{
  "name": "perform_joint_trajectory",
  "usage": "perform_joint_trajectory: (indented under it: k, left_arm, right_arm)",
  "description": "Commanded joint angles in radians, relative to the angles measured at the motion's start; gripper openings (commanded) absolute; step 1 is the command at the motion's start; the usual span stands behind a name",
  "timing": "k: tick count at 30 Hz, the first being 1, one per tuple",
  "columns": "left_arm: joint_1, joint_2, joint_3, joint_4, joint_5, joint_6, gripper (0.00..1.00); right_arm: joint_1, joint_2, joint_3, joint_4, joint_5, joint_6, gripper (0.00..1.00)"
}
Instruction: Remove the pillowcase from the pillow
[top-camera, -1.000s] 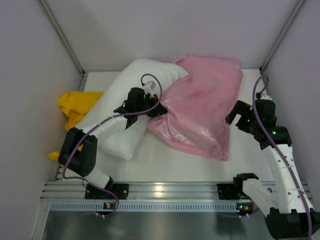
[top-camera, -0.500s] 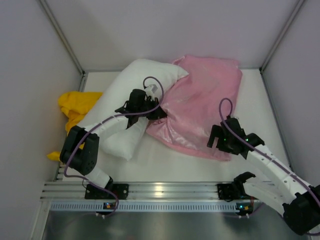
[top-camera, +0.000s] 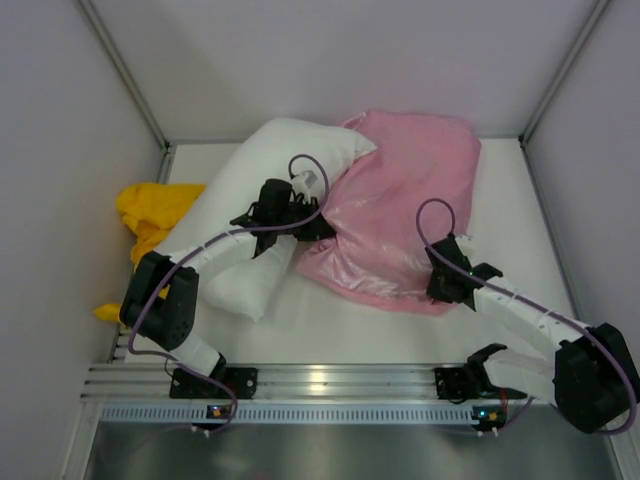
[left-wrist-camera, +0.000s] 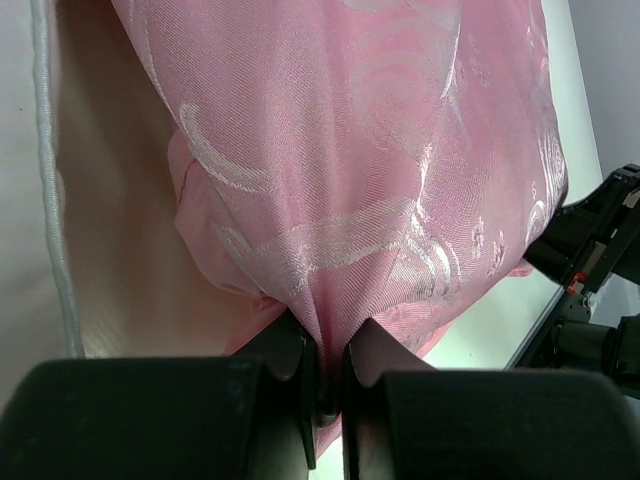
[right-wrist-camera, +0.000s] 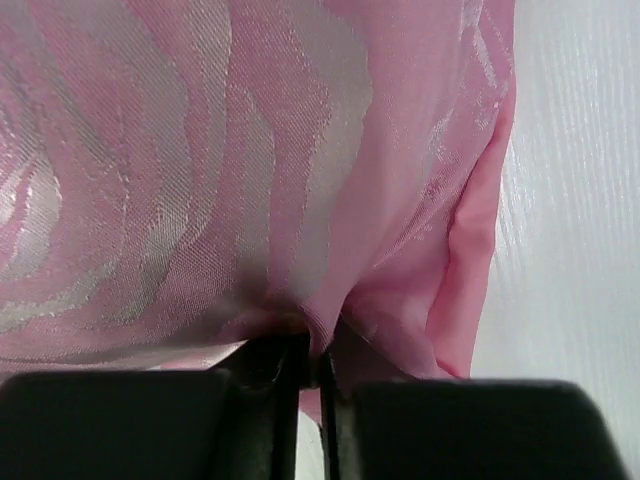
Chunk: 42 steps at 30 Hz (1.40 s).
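Pink pillowcase (top-camera: 400, 200) lies beside the pillow (top-camera: 285, 140); pillow bare.

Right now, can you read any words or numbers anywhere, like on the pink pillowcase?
No text can be read in any view.
The pillowcase shows only shiny woven swirls, no letters.
The pillow and the yellow cloth show no writing.
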<state>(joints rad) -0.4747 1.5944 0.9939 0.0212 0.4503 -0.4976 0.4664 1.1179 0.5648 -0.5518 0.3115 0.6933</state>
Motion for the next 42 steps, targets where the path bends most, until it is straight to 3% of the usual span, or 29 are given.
perform_joint_trajectory:
  k: [1,6,14,20,26,31,33,38,42]
  left_arm:
    - [0.010,-0.039,-0.001,0.059,0.028,0.005,0.00]
    - [0.008,-0.054,-0.001,0.068,0.105,0.002,0.00]
    - [-0.010,-0.116,0.028,0.086,0.269,0.011,0.00]
    - [-0.096,-0.330,0.069,0.086,0.378,0.109,0.00]
    - [-0.131,-0.581,0.141,0.086,0.318,0.094,0.00]
    - [-0.133,-0.656,0.270,0.071,0.262,0.064,0.00]
    - [-0.133,-0.624,0.371,0.040,0.225,0.080,0.00]
    - [-0.131,-0.343,0.709,-0.046,0.225,0.067,0.00]
    - [-0.134,-0.010,1.036,-0.112,0.310,-0.045,0.00]
  right_arm:
    - [0.024,-0.049,-0.025,0.089,0.069,0.017,0.00]
    - [0.071,-0.226,-0.003,0.024,0.069,-0.006,0.00]
    - [0.127,-0.495,0.287,-0.137,-0.029,-0.049,0.00]
    - [0.132,-0.527,0.532,-0.158,-0.152,-0.118,0.00]
    - [0.130,-0.510,0.776,-0.168,-0.351,-0.196,0.00]
    - [0.130,-0.481,0.950,-0.177,-0.463,-0.218,0.00]
    - [0.130,-0.468,0.997,-0.178,-0.439,-0.242,0.00]
    - [0.130,-0.377,1.076,-0.204,-0.300,-0.244,0.00]
    - [0.130,-0.311,1.129,-0.356,0.085,-0.114,0.00]
